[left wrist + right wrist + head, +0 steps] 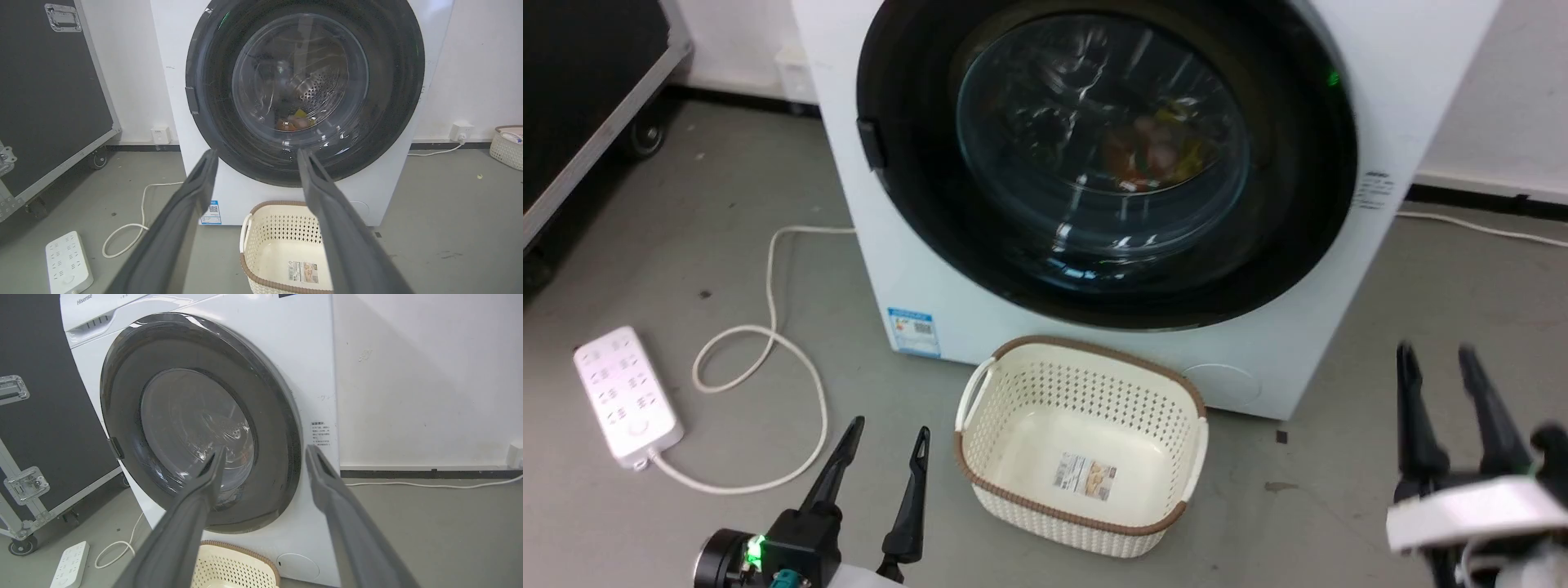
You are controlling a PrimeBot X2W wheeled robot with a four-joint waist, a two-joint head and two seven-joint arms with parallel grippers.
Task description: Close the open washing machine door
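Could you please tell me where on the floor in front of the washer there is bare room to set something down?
The widest bare patch is the grey floor right of the cream perforated plastic basket, bordered by the white washing machine and the right gripper. The left is crowded: a white power strip, its looped white cable and the left gripper.

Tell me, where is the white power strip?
Head view: the power strip lies on the floor at far left, left of the left gripper, its cord looping toward the washing machine.
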